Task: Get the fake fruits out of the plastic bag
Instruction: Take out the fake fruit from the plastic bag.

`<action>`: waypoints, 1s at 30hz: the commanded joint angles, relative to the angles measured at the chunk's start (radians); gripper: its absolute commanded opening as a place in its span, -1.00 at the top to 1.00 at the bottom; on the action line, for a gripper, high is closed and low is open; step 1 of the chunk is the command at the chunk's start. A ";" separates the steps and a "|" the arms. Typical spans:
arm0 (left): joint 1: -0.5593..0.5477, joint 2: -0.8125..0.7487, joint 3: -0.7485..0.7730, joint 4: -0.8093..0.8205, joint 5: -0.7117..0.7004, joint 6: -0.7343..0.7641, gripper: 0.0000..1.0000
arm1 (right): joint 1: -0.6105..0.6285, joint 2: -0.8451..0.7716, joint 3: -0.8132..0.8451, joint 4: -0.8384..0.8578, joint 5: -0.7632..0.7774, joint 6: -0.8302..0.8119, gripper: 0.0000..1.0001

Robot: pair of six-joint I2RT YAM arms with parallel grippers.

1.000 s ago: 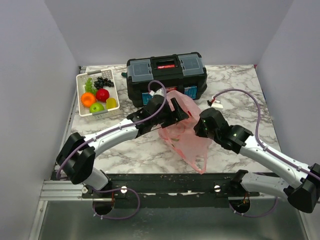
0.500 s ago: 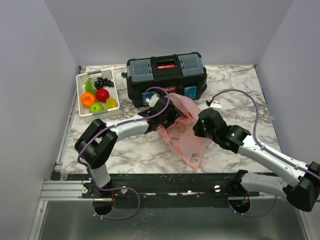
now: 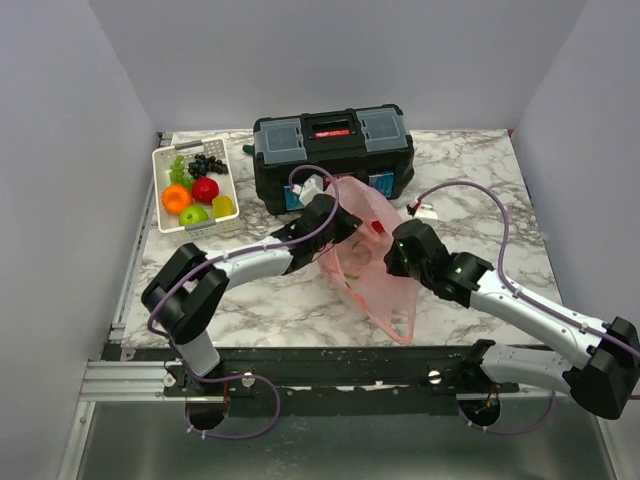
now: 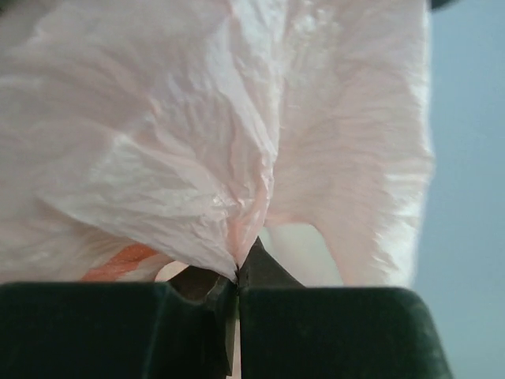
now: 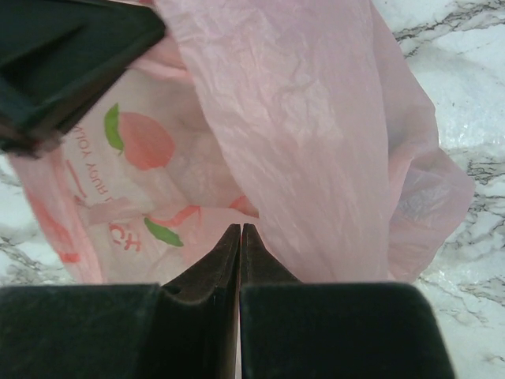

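The pink plastic bag (image 3: 372,272) hangs crumpled between my two grippers in front of the toolbox. My left gripper (image 3: 346,236) is shut on a gathered fold of the bag (image 4: 197,158) at its left upper edge, with the film pinched at the jaw tips (image 4: 238,272). My right gripper (image 3: 393,260) is shut at the bag's right edge and keeps that side raised; its tips (image 5: 241,230) press against the printed film (image 5: 300,134). The fake fruits lie in the white basket: orange (image 3: 176,198), red apple (image 3: 205,189), green apple (image 3: 193,214), lemon (image 3: 223,206), dark grapes (image 3: 209,163). No fruit shape shows inside the bag.
A black toolbox (image 3: 333,155) stands just behind the bag. The white slotted basket (image 3: 160,160) sits at the back left, with a light green grape bunch (image 3: 178,171) in it. A small white camera mount sits on my right gripper. Marble tabletop (image 3: 260,300) lies in front.
My left gripper went from open to shut, closing on the bag's left upper edge. The left arm drew in closer to the bag. My right gripper stayed shut on the bag.
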 commanded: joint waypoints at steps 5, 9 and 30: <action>0.026 -0.259 -0.184 0.192 0.334 -0.217 1.00 | 0.005 -0.007 -0.093 0.145 0.073 -0.007 0.89; 0.049 -0.289 -0.285 0.377 0.479 -0.361 1.00 | 0.005 0.026 -0.092 0.199 0.095 0.042 0.84; 0.064 -0.274 -0.464 0.812 0.566 -0.532 1.00 | -0.022 0.261 -0.148 0.600 0.108 0.132 0.51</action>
